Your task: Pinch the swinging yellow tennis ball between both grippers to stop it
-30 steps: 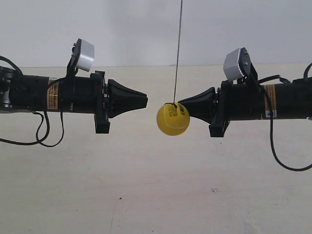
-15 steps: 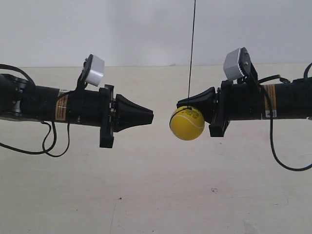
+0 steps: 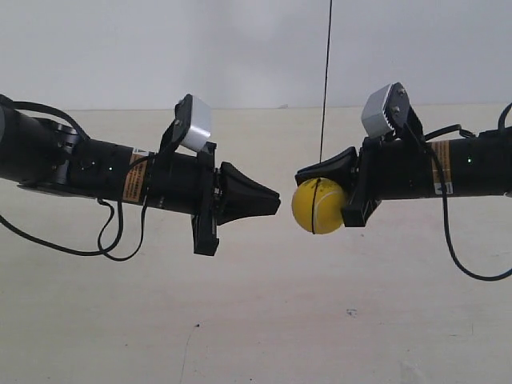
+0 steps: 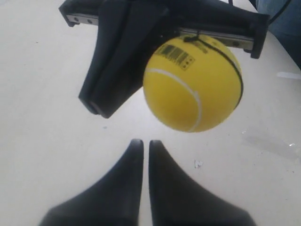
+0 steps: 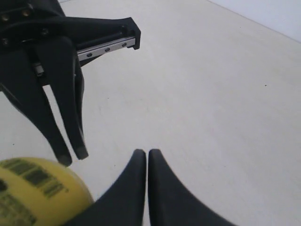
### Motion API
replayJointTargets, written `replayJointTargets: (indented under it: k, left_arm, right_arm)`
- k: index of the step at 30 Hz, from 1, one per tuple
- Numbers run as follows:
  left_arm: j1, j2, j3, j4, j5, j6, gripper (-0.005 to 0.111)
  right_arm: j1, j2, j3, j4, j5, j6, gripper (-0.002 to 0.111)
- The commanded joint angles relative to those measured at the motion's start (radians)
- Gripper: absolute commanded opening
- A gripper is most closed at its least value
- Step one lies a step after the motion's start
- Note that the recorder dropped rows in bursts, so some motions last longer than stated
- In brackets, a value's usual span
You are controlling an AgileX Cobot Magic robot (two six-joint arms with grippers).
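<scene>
The yellow tennis ball [image 3: 318, 206] hangs on a thin dark string [image 3: 326, 80] just under and in front of the right gripper's tip [image 3: 300, 174], on the arm at the exterior view's right. The left gripper [image 3: 276, 204] points at the ball from the other side, with a small gap left between its tip and the ball. In the left wrist view the ball [image 4: 193, 84] shows its barcode mark and pale seam ahead of my shut fingers [image 4: 142, 142], with the right gripper [image 4: 117, 61] behind it. In the right wrist view the ball [image 5: 37, 193] sits beside my shut gripper [image 5: 142, 152], which faces the left gripper [image 5: 61, 108].
A pale beige table surface [image 3: 256, 320] lies below both arms, and a white wall [image 3: 240, 48] stands behind. Black cables [image 3: 112, 240] loop under the arm at the exterior view's left, and another cable [image 3: 456, 256] hangs from the other arm.
The left arm has advanced toward the ball, narrowing the gap. The ball has swung toward the right gripper and now hangs close under its tip. The right arm has barely moved.
</scene>
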Motion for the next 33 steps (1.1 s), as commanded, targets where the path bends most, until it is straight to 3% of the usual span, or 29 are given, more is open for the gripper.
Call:
replayJointTargets:
  k: [1,18,25,33]
  left_arm:
    - [-0.005,0.003,-0.006,-0.014,0.005,0.004,0.005]
    - [-0.005,-0.003,-0.006,-0.014,0.005,0.016,0.005]
    - [-0.005,-0.003,-0.006,-0.014,0.005,0.019,0.005]
    - [-0.005,-0.003,-0.006,-0.038,0.005,0.046,0.005]
  right_arm:
    - [0.001,-0.001,-0.005,-0.002,0.001,-0.005,0.000]
    - [-0.001,-0.001,-0.042,-0.100,-0.003,0.075,0.000]
    - [-0.014,-0.056,-0.042,-0.102,0.083,0.074,0.000]
    - [-0.077,-0.059,-0.042,-0.126,-0.024,0.094,0.000]
